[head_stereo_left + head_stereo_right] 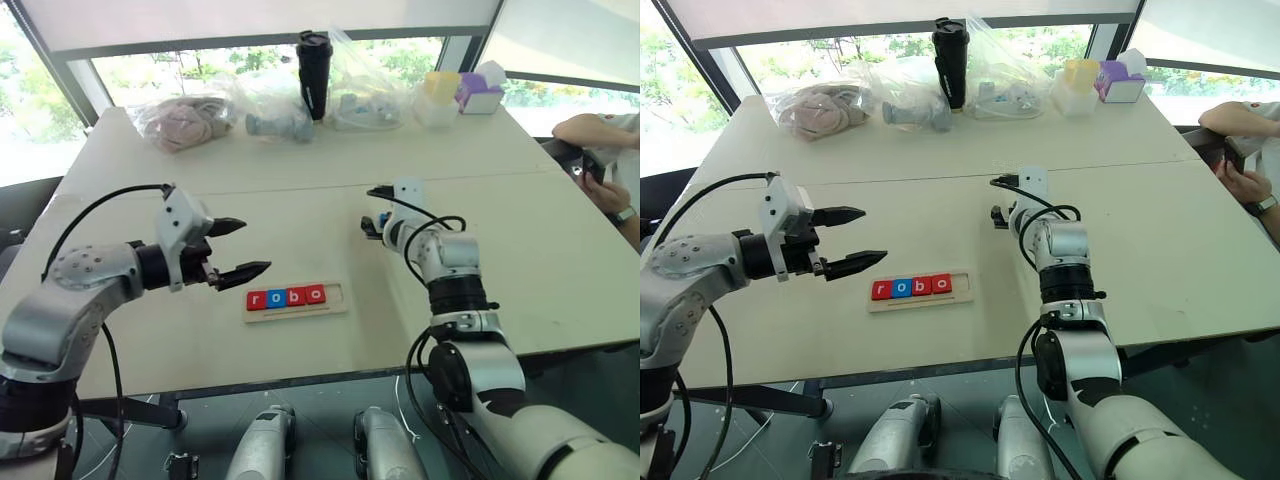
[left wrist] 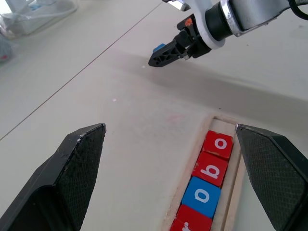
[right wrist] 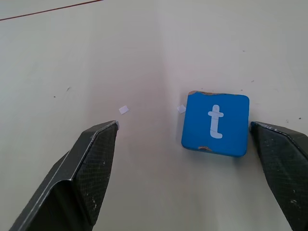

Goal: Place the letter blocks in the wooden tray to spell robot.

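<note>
The wooden tray (image 1: 337, 297) lies on the table in front of me, with four letter blocks in its slot reading r (image 1: 258, 299), o (image 1: 276, 298), b (image 1: 295, 296), o (image 1: 315, 294); the slot's right end is bare. A blue t block (image 3: 215, 124) lies flat on the table farther back and to the right. My right gripper (image 3: 184, 125) is open around it, one finger (image 3: 281, 159) at the block's edge and the other finger apart from it. My left gripper (image 1: 255, 246) hovers open and holding nothing above the table, just left of the tray.
Plastic bags (image 1: 185, 118), a black tumbler (image 1: 314, 72) and small boxes (image 1: 480, 92) line the table's far edge. A person's arm (image 1: 598, 132) rests at the right edge. A seam (image 1: 300, 188) crosses the tabletop.
</note>
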Robot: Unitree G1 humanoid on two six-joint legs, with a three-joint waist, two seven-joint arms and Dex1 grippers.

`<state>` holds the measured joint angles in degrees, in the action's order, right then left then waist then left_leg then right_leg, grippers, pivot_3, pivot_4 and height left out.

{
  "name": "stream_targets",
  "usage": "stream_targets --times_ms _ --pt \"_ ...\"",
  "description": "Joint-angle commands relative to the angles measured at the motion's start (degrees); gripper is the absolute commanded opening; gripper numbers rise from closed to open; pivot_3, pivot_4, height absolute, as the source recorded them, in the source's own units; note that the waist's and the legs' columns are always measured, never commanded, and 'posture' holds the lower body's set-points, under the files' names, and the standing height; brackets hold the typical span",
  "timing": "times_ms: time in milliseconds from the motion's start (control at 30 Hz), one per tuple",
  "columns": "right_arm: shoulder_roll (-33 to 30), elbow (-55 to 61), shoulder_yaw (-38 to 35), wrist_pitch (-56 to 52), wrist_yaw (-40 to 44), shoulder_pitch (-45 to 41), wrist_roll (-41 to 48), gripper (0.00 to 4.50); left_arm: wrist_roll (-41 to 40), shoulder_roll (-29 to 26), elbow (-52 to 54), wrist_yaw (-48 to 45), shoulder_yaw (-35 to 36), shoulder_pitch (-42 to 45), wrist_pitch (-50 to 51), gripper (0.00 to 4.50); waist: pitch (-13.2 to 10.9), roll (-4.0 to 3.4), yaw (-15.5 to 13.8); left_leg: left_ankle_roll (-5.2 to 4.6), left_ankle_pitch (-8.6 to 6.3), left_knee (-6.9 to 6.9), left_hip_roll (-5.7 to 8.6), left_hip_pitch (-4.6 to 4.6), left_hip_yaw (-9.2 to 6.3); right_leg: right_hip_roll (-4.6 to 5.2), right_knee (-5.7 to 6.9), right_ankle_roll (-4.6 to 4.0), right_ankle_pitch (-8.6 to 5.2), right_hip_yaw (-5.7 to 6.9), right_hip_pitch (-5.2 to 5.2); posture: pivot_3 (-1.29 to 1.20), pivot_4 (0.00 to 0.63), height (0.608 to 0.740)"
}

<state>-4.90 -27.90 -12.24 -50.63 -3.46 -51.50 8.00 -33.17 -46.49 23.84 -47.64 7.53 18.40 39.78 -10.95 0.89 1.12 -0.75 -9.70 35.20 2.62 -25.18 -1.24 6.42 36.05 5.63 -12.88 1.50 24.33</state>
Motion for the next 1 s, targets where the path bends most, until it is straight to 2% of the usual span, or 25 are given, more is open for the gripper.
stream_targets --times_ms 33,133,233,300,400,467,567,633,767,1000 --pt "-0.04 -1.3 0.78 1.14 -0.42 0.31 -0.55 2.64 -0.63 0.35 1.91 0.57 0.05 0.34 0.24 4.5 0.0 0.0 0.06 0.0 0.0 -0.01 0.0 0.0 0.0 0.0 0.0 0.0 0.0 0.0 0.0 0.0 0.15 0.74" --pt "-1.39 -0.1 2.82 1.98 0.25 0.73 -1.92 1.18 -0.5 0.72 1.69 0.65 -0.49 0.61 0.35 4.5 -0.01 -0.01 0.28 0.0 0.0 -0.05 -0.02 0.0 0.01 -0.01 0.0 0.0 0.0 0.0 0.04 0.0 0.15 0.74" --pt "-2.52 3.19 4.11 1.44 0.91 1.62 -2.34 1.16 -0.54 0.88 1.72 0.59 -0.9 0.82 0.58 4.5 -0.02 -0.03 0.17 0.0 0.0 -0.08 -0.06 0.0 0.01 -0.06 0.0 0.0 0.0 0.0 0.06 0.0 0.15 0.74" --pt "-3.87 9.62 5.3 -1.19 1.93 3.38 -2.43 1.16 -0.77 0.87 1.86 0.4 -1.1 0.93 0.82 4.5 -0.03 -0.05 -0.11 0.0 0.0 -0.08 -0.07 -0.03 0.01 -0.06 -0.01 0.0 0.0 0.0 0.09 0.0 0.15 0.74" --pt "-9.99 31.4 10.22 -11.81 6.3 11.65 -1.86 1.16 -1.34 0.75 1.89 -0.2 -0.9 0.93 1.06 4.5 -0.07 -0.11 -0.72 0.0 0.0 -0.06 -0.03 -0.26 -0.05 -0.04 -0.05 0.01 -0.02 0.01 0.2 0.0 0.15 0.74" --pt "-10.36 41.04 9.15 -20.11 6.95 15.36 0.27 1.16 -1.1 0.77 1.4 -0.49 -1.28 0.97 0.87 4.5 -0.06 -0.1 -0.54 0.0 0.0 -0.07 0.02 -0.3 -0.06 0.02 -0.08 0.04 -0.04 0.01 0.22 0.0 0.15 0.74" --pt "-6.81 54.27 4.07 -36.11 6.77 19.8 1.84 1.16 -0.56 0.96 0.65 -1.11 -2.62 1.36 0.47 4.5 -0.06 -0.1 -0.16 0.0 -0.01 -0.09 -0.04 -0.24 -0.04 0.0 -0.07 0.04 -0.04 0.01 0.23 0.0 0.15 0.74" --pt "-2.7 59.67 0.21 -41.23 6.21 22.45 2.72 1.16 -0.52 0.98 0.27 -1.63 -3.08 1.72 0.42 4.5 -0.06 -0.09 -0.33 0.0 -0.02 -0.1 -0.19 -0.2 -0.06 -0.12 -0.03 0.02 -0.03 0.03 0.23 0.0 0.15 0.74" --pt "4.04 66.63 -3.58 -41.87 3.77 27.81 5.48 1.16 -0.24 0.41 -0.68 -3.0 -3.9 2.47 0.11 4.5 -0.07 -0.12 -0.37 0.12 -0.08 -0.09 -0.35 -0.2 -0.14 -0.27 -0.06 -0.09 0.0 0.09 0.24 0.0 0.15 0.74" --pt "6.29 69.93 -0.43 -41.87 0.31 33.3 12.22 1.16 1.69 -2.66 -2.6 -7.57 -6.4 1.62 -0.42 4.5 -0.07 -0.15 -0.22 0.19 -0.13 -0.35 -0.35 -0.3 -0.06 -0.19 -0.77 -0.29 0.14 0.12 0.22 0.0 0.15 0.74"
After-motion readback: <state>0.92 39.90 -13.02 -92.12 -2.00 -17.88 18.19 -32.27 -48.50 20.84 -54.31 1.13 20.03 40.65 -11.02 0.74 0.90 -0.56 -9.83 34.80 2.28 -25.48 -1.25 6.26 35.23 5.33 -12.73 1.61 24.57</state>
